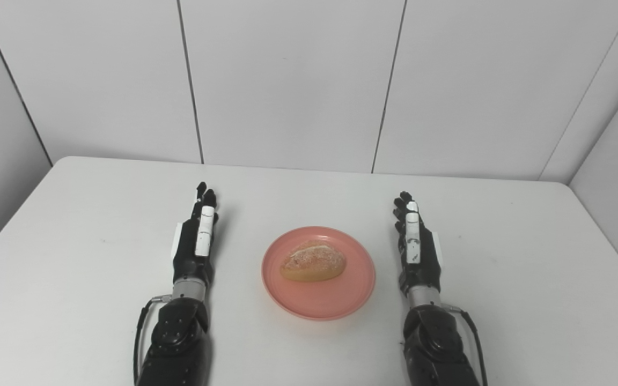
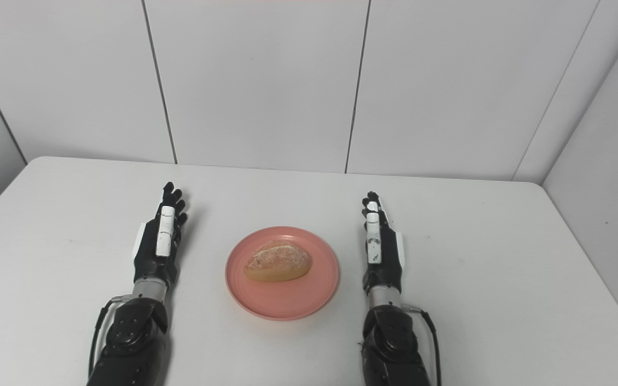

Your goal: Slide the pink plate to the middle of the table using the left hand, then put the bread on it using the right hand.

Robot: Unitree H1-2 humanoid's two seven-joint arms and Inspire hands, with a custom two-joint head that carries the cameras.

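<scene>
Bread [image 1: 313, 261] lies on plate [image 1: 341, 300] at lower centre of frame. Left hand [image 1: 195, 241] and right hand [image 1: 415, 244] flank it, fingers extended, holding nothing. Bread likely light, soft: grasp across its short sides. Plate likely rigid, slides easily.

Bread on pink plate, mid-desk, hands flanking.
Bread [image 1: 313, 261] lies on the pink plate [image 1: 330, 303], centred on the white desk [image 1: 73, 241]. Left hand [image 1: 197, 236] and right hand [image 1: 415, 241] lie either side, apart from the plate, fingers extended, holding nothing.
</scene>
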